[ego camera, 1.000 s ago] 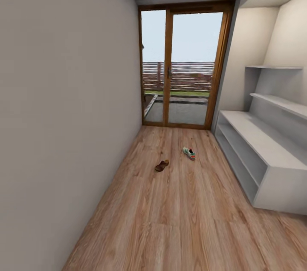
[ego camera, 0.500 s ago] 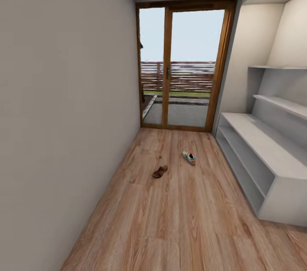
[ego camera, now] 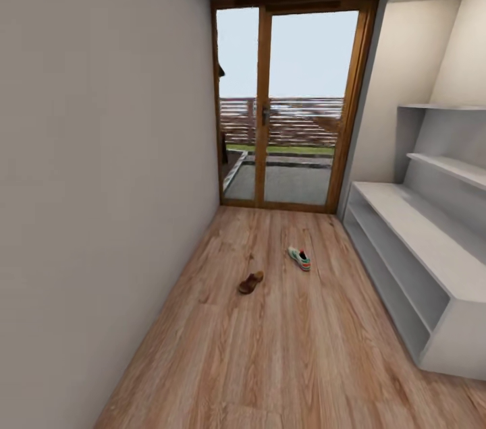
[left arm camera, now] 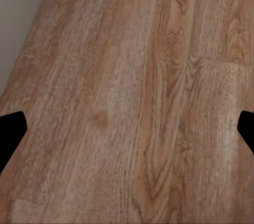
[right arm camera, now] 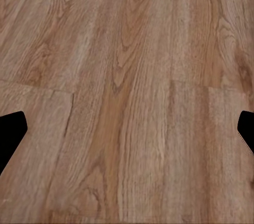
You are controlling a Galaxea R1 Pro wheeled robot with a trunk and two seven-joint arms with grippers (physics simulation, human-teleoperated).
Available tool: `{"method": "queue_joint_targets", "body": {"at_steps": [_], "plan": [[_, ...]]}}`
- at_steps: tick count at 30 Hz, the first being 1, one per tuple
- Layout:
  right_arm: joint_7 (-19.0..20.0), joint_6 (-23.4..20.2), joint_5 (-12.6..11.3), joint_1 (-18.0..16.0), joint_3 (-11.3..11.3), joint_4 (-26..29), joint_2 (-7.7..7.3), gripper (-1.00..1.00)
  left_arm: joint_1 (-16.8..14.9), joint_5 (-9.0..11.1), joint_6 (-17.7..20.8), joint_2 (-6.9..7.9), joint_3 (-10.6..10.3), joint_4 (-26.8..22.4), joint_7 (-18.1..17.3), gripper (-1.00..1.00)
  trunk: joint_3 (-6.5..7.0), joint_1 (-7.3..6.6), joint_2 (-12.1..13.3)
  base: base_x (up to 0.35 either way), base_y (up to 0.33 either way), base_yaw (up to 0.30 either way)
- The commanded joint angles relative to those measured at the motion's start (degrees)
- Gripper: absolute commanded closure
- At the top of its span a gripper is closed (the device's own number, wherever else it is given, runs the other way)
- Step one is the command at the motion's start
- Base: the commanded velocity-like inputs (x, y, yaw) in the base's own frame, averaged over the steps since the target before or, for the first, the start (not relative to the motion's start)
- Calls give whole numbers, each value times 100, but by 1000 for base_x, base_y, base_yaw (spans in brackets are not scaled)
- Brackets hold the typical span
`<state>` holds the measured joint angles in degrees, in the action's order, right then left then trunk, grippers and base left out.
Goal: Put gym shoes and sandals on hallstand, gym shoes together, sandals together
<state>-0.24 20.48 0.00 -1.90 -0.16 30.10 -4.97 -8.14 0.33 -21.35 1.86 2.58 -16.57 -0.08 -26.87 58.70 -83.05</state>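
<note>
Sandal [ego camera: 250, 282] and gym shoe [ego camera: 300, 258] lie apart beside hallstand [ego camera: 432, 250].

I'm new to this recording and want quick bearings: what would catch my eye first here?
First, the glass door with its wooden frame, bright at the corridor's far end. Then two small things lying apart on the wood floor: a brown sandal and, farther on and to its right, a gym shoe. The pale grey shoe rack lines the right wall.

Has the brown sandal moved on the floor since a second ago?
No. The sandal keeps its spacing from the sneaker; the camera advanced, shifting the whole view.
</note>
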Motion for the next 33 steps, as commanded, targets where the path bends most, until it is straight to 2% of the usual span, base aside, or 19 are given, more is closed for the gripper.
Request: {"method": "queue_joint_targets", "body": {"at_steps": [1,33], "plan": [[-2,18,0,-4,0,-4,-1,-100,-4,3,-19,-1,12,4,-1,-100,-6,3,-3,311,-81,0],[-2,18,0,-4,4,-4,5,-100,-4,3,-19,-1,12,5,-1,-100,-6,3,-3,311,-81,0]]}}
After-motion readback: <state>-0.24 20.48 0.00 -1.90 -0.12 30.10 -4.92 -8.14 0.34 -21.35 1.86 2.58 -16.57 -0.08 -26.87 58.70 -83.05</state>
